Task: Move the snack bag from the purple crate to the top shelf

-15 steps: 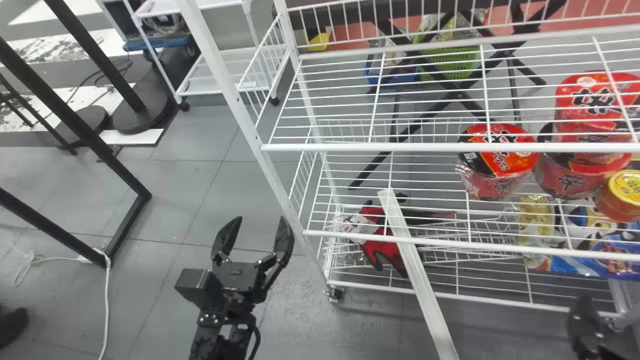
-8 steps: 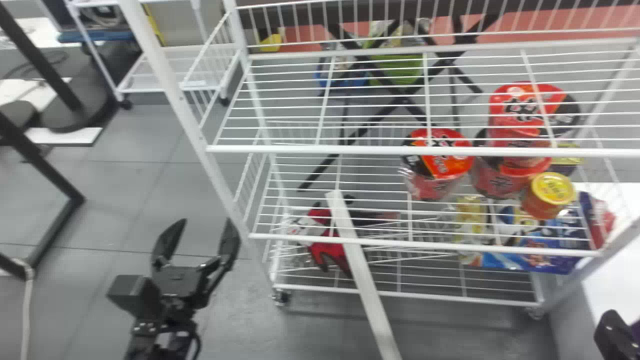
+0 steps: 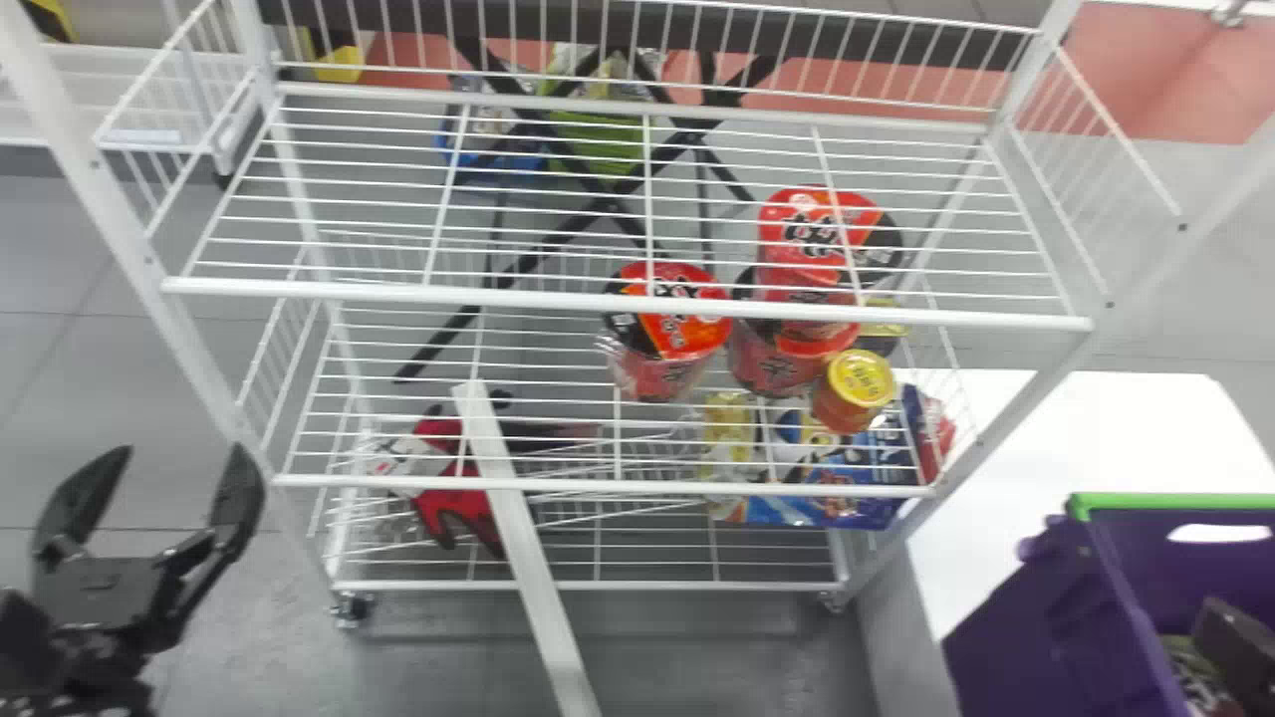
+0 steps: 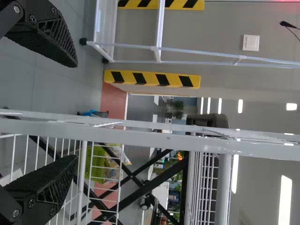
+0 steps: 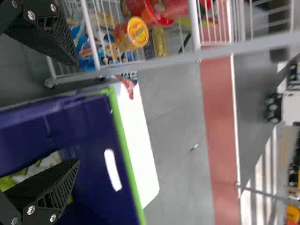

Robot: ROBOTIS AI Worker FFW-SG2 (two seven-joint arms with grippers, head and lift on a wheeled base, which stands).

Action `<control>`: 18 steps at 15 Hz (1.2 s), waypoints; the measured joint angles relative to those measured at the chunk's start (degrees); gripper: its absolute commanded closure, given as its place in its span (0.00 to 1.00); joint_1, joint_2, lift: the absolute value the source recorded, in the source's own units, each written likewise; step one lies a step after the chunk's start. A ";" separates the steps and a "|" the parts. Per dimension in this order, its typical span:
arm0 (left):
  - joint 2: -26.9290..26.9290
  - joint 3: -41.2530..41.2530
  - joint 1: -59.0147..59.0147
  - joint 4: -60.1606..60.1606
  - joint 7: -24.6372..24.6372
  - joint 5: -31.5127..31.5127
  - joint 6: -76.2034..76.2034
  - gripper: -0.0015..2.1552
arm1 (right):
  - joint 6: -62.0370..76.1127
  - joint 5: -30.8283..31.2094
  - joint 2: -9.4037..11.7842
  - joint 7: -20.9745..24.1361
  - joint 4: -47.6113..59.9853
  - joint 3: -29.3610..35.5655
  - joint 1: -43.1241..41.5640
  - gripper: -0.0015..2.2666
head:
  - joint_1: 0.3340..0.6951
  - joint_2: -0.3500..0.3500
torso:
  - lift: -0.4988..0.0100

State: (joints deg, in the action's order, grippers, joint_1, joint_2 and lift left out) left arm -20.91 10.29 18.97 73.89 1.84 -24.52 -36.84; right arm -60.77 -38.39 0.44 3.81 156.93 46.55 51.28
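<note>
The right gripper [image 3: 1235, 637], fingers spread, hangs at the purple crate [image 3: 1046, 627]. Inside lies the snack bag [image 5: 46, 164], partly hidden; its facing and long axis cannot be told. The left gripper [image 3: 181, 453], also spread, hangs beside the white rack [image 3: 558, 297].

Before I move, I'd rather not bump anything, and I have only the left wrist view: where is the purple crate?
Observer: The crate is at the head view's lower right, to the right of the rack.
Operator: Is anything held on that side?
Observer: No, the right hand is open, with nothing between its fingers.
Operator: And what's in the crate?
Observer: I see something green and white inside, partly behind one finger in the right wrist view.
</note>
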 measured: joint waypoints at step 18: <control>-1.01 4.08 -1.38 -0.89 -0.51 0.28 -0.83 0.06 | -28.69 -10.35 0.00 4.04 -34.74 36.34 -22.64 0.07 | 1.00 0.00 | 0.09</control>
State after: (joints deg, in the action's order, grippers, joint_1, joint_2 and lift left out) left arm -21.93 14.37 17.59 73.00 1.34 -24.24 -37.67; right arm -89.45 -48.74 0.44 7.84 122.20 82.89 28.65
